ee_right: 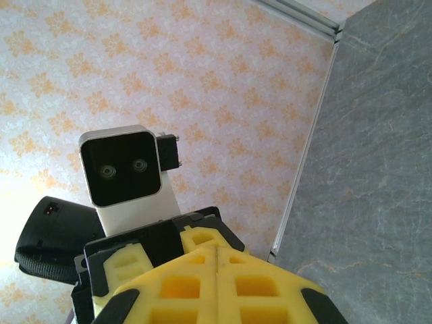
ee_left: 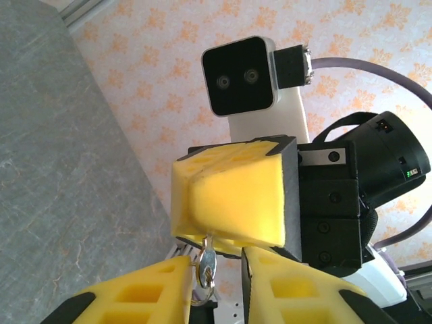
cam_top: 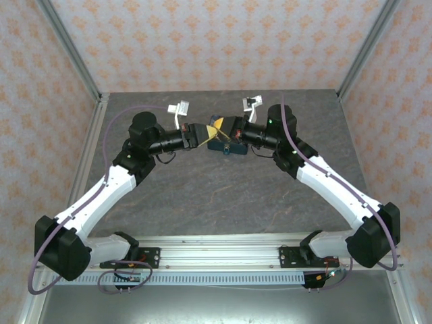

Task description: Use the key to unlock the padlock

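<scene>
My two grippers meet tip to tip above the table's far middle. The small silver key (ee_left: 208, 260) on its ring hangs between the fingers of my left gripper (ee_left: 216, 262), which stand apart; the ring brushes one finger (ee_left: 158, 283). The key's blade runs up into the tip of my right gripper (ee_left: 226, 206), whose yellow pads are pressed together. The right wrist view shows those pads (ee_right: 202, 283) meeting in a tight seam. The padlock is hidden. From above, the left gripper (cam_top: 201, 133) and the right gripper (cam_top: 217, 128) touch noses.
A dark-blue rectangular tin (cam_top: 229, 148) lies on the grey table (cam_top: 223, 196) just below the right gripper. Patterned walls with metal posts close in the back and sides. The near half of the table lies between the two arms.
</scene>
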Robot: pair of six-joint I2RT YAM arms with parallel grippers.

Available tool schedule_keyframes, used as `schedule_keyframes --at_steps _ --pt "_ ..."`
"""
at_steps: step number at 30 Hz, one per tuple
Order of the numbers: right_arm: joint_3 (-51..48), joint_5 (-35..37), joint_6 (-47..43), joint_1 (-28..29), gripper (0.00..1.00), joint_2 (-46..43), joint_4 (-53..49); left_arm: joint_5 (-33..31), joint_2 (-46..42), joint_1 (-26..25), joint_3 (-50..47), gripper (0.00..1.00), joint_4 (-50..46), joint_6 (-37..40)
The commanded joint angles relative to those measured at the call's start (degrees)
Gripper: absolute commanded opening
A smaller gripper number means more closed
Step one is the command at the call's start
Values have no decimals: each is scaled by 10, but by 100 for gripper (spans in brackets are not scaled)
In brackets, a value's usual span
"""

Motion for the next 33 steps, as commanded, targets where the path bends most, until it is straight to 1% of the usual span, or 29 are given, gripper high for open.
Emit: schedule_keyframes --at_steps 1,4,8,15,25,33 --pt "-10 21 14 2 0 -14 47 0 -5 5 -7 25 45 -20" --pt "-15 28 16 3 0 -15 49 2 -7 5 -9 23 45 -22" --pt "-18 37 17 3 0 -18 56 1 -12 5 -12 23 32 -15" --pt "-24 49 17 3 0 -23 60 0 -10 5 -15 18 33 -16" --pt "-24 52 13 11 0 -19 61 1 0 4 -9 21 44 -20" --pt "-23 52 13 16 0 -16 64 3 6 4 -5 19 44 -19"
